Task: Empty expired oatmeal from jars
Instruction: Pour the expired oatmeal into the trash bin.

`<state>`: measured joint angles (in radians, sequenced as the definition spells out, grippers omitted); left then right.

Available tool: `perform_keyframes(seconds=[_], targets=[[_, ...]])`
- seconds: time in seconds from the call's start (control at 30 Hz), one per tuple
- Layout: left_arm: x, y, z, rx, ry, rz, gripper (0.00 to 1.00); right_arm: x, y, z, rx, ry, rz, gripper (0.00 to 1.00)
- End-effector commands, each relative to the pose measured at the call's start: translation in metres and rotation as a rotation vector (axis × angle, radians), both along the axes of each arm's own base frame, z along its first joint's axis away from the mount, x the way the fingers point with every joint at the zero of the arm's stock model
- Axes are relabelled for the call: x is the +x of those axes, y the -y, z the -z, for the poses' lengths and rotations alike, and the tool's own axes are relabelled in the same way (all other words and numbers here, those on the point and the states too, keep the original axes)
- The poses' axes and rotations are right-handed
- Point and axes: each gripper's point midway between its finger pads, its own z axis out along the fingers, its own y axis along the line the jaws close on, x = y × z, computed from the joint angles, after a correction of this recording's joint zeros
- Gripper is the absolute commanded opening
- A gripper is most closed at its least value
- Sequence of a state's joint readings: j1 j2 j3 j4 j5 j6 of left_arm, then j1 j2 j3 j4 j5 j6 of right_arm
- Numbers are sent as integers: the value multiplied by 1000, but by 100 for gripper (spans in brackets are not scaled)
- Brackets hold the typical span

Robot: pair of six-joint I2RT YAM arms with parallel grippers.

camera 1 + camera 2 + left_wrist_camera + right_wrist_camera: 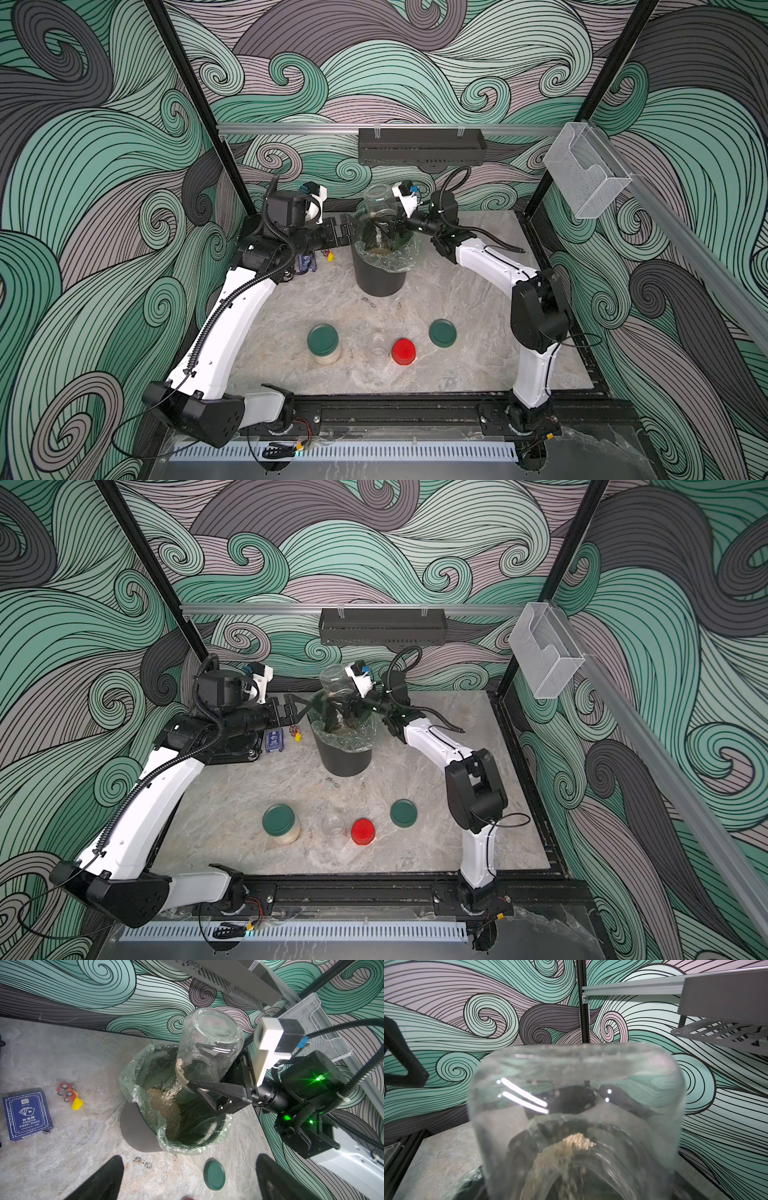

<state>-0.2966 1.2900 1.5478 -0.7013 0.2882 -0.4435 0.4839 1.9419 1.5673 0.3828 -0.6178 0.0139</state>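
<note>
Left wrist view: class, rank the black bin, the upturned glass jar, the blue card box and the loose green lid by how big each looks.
1. black bin
2. upturned glass jar
3. blue card box
4. loose green lid
The jar hangs above the bin, perhaps nearer the camera, so that pair is unsure.

We note one wide, clear upturned jar [207, 1047], tilted mouth-down over the black bin [133, 1122], clamped near its mouth by the right gripper [203, 1082]. Pale oatmeal [166, 1109] clings at the mouth and spills in a thin stream onto a tan heap inside the liner. Toward the tabletop [457, 374] front:
- lidded jar [324, 343], upright, dark green lid on, oatmeal showing through the glass
- small jar [378, 347], open, upright, looks empty
- red lid [403, 350], just beside the small jar
- loose green lid [442, 333], flat, further right
</note>
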Motion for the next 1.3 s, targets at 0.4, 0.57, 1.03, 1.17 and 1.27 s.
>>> perform_keyframes(seconds=[0.4,0.57,1.03,1.17,1.27], targets=[[-8,-7,-14,7,59,-9,99,-23,10,-99,371,42,-51,28],[-10,-9,-13,11,58,-12,99,-18,18,-96,465,-104,-12,26],[-14,-10,-14,11,65,-13,99,-17,25,-53,358,-284,189,22],[-15,-11,-13,18,64,-16,99,-16,25,-52,312,-338,231,20],[-15,-12,-12,22,60,-21,99,-17,27,-54,284,-360,266,20]])
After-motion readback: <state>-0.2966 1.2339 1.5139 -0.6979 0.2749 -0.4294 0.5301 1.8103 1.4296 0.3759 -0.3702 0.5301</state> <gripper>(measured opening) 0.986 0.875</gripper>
